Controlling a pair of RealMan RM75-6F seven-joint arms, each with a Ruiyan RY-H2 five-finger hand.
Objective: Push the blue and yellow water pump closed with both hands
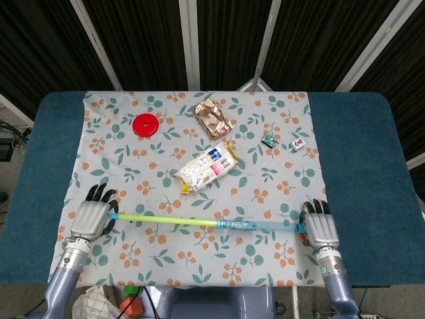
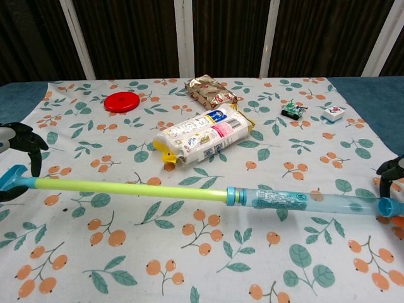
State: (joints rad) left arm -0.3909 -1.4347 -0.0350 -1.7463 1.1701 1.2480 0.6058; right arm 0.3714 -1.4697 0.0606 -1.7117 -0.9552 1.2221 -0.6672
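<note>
The water pump lies lengthwise across the front of the table. Its yellow rod (image 1: 163,219) (image 2: 129,190) runs left out of the clear blue barrel (image 1: 259,226) (image 2: 303,201). My left hand (image 1: 89,218) (image 2: 17,150) rests palm down at the rod's blue handle (image 2: 12,177), fingers spread, the handle between fingers and thumb. My right hand (image 1: 321,230) (image 2: 390,172) presses against the barrel's far right end, fingers apart and only partly in the chest view. Neither hand wraps around the pump.
Beyond the pump lie a white snack pack (image 1: 206,166) (image 2: 203,136), a brown foil packet (image 1: 212,117), a red disc (image 1: 145,124) and two small tiles (image 1: 269,140) (image 1: 298,143). The floral cloth (image 1: 133,259) ends near the front table edge.
</note>
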